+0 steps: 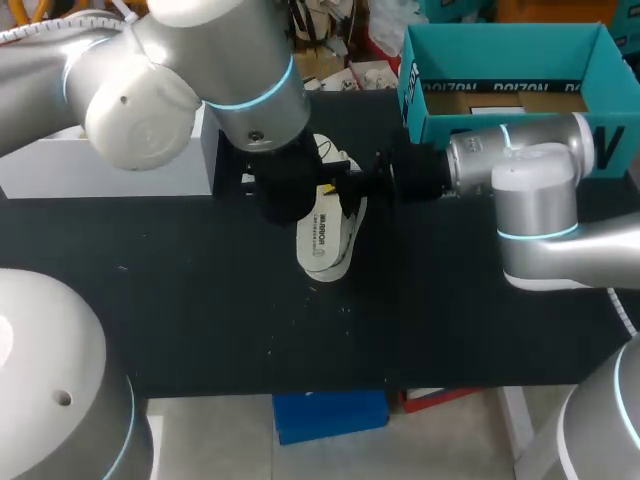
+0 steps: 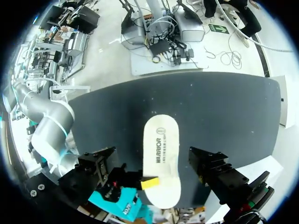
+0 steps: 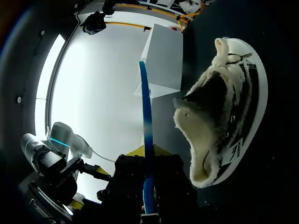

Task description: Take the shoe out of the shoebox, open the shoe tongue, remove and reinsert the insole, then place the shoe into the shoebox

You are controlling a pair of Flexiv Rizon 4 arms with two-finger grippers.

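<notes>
Ahead of left hand (image 2: pixel 155 163), the insole (image 2: pixel 161 140)

Silver arms (image 1: pixel 535 200), cyan rings (image 1: pixel 255 100), blk wrists (image 1: pixel 415 172).

Blue-edged insole (image 3: pixel 145 116) seen edge-on, pinched in my right gripper (image 3: pixel 148 205), fleece-lined white shoe (image 3: pixel 224 107) just beside, black table (image 3: pixel 280 186).

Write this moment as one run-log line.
insole: out of shoe, held by right gripper | left gripper: open | shoe: on table, outside shoebox
</notes>
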